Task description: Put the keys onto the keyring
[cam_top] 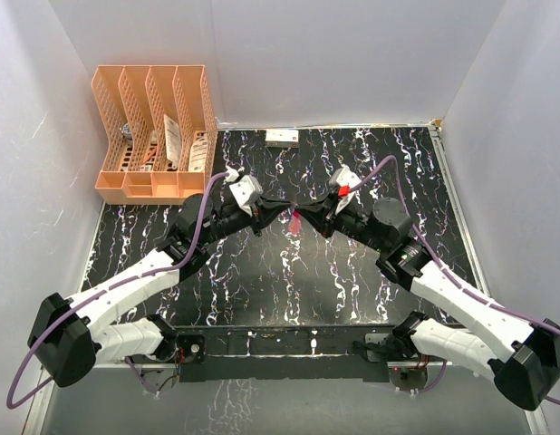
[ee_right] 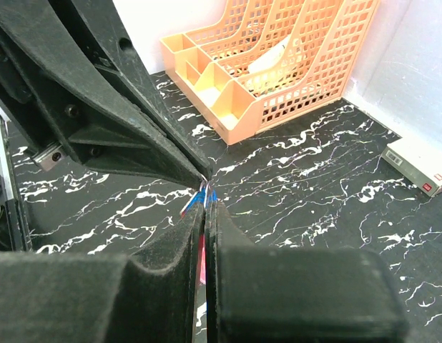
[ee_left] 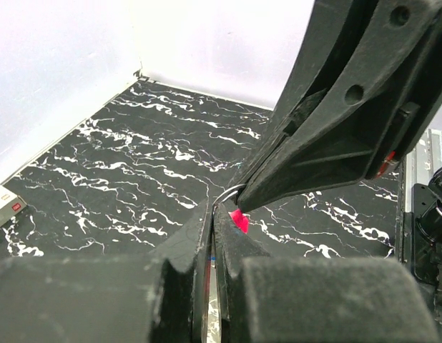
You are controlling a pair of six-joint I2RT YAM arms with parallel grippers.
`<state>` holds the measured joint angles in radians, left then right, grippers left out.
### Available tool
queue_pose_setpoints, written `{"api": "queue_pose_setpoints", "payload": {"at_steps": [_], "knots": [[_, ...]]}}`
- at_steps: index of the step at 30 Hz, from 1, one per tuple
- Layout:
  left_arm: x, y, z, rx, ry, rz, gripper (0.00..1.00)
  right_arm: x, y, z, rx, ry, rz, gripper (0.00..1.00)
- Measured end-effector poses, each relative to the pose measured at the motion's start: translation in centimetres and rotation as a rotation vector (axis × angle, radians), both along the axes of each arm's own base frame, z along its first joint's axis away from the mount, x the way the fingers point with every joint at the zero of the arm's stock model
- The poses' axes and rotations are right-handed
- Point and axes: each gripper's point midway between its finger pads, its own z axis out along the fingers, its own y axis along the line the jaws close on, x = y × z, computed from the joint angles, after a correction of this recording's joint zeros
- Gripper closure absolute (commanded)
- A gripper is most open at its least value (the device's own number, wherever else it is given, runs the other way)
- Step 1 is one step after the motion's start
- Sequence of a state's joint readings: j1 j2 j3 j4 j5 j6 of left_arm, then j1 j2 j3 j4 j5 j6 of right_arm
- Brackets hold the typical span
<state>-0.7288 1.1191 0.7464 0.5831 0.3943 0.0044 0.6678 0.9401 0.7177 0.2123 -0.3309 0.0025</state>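
Red-pink strap of thin metal keyring (ee_left: 239,220) pinched in your right gripper (ee_right: 207,207), mid-air | tiny blue-headed key (ee_right: 203,195) pinched in left gripper (ee_left: 212,218), by ring | looks unthreaded, both keys left, silvery one unseen

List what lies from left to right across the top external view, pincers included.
Orange file rack → left pincer → keyring → right pincer.

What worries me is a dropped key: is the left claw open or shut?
Shut: the left claw shows its fingers pressed together in its wrist view, only a thin silvery sliver, likely a key, between them.
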Motion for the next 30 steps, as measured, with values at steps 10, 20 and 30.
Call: {"api": "queue_pose_setpoints", "payload": {"at_steps": [10,20,30], "knots": [[0.6,0.0,-0.8,-0.004,0.056,0.031,1.00,-0.1,-0.4,0.3,0.012,-0.014,-0.013,1.00],[0.7,-0.3,-0.7,-0.016,0.089,0.029,1.00,-0.3,-0.6,0.5,0.041,-0.051,-0.020,1.00],[0.7,-0.6,-0.2,-0.032,0.103,0.021,1.00,-0.2,-0.7,1.4,0.070,-0.086,-0.026,1.00]]}}
